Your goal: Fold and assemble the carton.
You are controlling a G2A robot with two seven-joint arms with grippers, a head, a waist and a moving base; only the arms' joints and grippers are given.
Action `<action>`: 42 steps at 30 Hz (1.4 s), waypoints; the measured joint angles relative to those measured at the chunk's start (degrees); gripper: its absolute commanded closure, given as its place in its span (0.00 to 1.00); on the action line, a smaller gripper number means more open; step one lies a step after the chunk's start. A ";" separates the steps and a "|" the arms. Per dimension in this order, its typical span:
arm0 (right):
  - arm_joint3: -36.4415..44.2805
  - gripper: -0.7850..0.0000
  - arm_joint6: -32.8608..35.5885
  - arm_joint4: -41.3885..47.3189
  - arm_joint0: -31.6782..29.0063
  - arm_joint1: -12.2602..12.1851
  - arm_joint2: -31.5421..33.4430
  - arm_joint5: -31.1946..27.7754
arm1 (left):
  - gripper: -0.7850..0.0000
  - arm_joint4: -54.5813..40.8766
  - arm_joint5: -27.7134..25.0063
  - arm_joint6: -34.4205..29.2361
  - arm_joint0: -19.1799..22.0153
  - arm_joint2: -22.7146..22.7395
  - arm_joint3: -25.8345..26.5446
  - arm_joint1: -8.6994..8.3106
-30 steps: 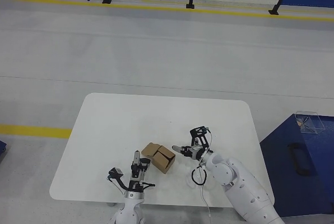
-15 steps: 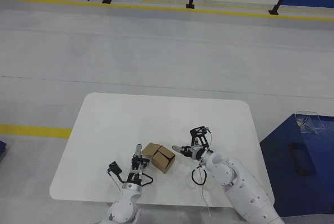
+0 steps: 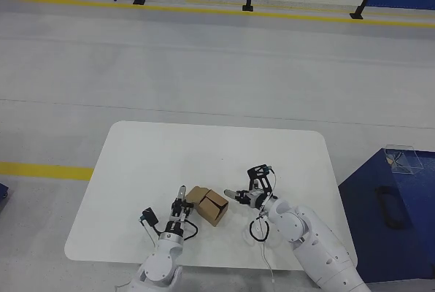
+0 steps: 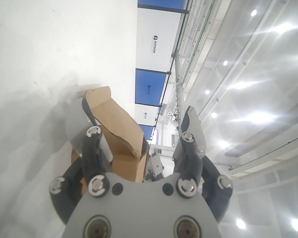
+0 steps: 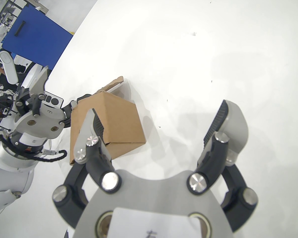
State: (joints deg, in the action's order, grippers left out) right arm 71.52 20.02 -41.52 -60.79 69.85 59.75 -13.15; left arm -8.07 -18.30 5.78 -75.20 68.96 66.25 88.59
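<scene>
A small brown carton (image 3: 207,204) lies on the white table (image 3: 203,146) near its front edge, with a loose flap sticking out at one end. My left gripper (image 3: 175,212) is open at the carton's left side. In the left wrist view one finger (image 4: 89,117) lies against the carton (image 4: 119,130), and the other finger stands free. My right gripper (image 3: 244,184) is open just right of the carton. In the right wrist view the carton (image 5: 114,120) sits beside one finger (image 5: 93,122), with the left gripper (image 5: 57,92) beyond it.
A blue cabinet (image 3: 393,208) stands off the table's right side with a clear box (image 3: 401,158) on top. The table's straight front edge runs beneath both arms. A black cable loops by the right wrist (image 3: 258,232).
The left arm has moved forward and slightly right, bringing its gripper up against the carton's left side. The right arm and the carton have kept still.
</scene>
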 measured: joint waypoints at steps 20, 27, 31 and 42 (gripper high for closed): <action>0.00 0.00 0.00 0.00 0.00 0.00 0.00 0.00 | 1.00 2.25 -3.94 -0.86 2.75 -1.43 -5.40 0.62; 0.00 0.00 0.00 0.00 0.00 0.00 0.00 0.00 | 1.00 5.22 -13.10 0.24 -0.59 -1.64 -2.32 0.41; 0.00 0.00 0.00 0.00 0.00 0.00 0.00 0.00 | 1.00 5.16 -12.46 0.20 -0.52 -1.63 -2.39 0.42; 1.83 0.00 1.80 0.76 -1.05 -0.55 3.17 0.75 | 1.00 7.34 -7.25 14.34 -7.77 -0.95 7.49 0.89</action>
State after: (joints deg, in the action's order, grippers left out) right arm 73.35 21.82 -40.76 -61.84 69.30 62.93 -12.39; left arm -0.74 -25.56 20.12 -82.98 68.01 73.75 89.47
